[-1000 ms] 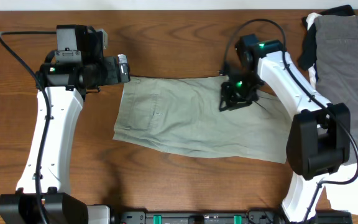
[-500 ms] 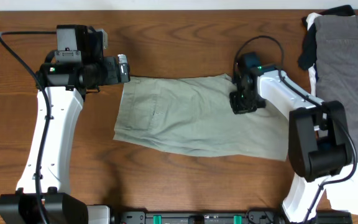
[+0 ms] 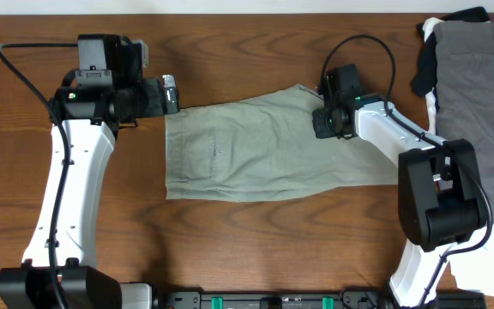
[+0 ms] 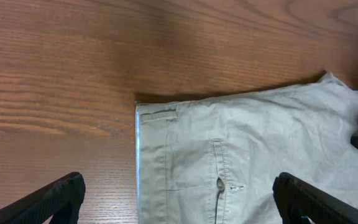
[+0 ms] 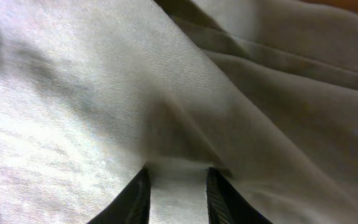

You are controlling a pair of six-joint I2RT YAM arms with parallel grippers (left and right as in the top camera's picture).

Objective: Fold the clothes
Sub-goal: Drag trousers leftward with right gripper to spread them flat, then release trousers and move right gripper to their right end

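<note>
The clothes here are light khaki-olive shorts, lying flat across the middle of the wooden table with the waistband end to the left. In the left wrist view the shorts show a buttoned pocket and a pale blue waistband edge. My left gripper hovers wide open over that upper left corner, holding nothing. My right gripper is down on the shorts' upper right part. Its fingers stand a little apart astride a ridge of the cloth.
A pile of grey, black and white garments lies at the back right corner. More white cloth shows at the front right by the right arm's base. Bare wood table lies in front of the shorts.
My right gripper moved up and left on the shorts and its jaws stayed part open. The shorts' lower edge rose and straightened, and the upper right corner shifted toward the back. The left arm stayed still.
</note>
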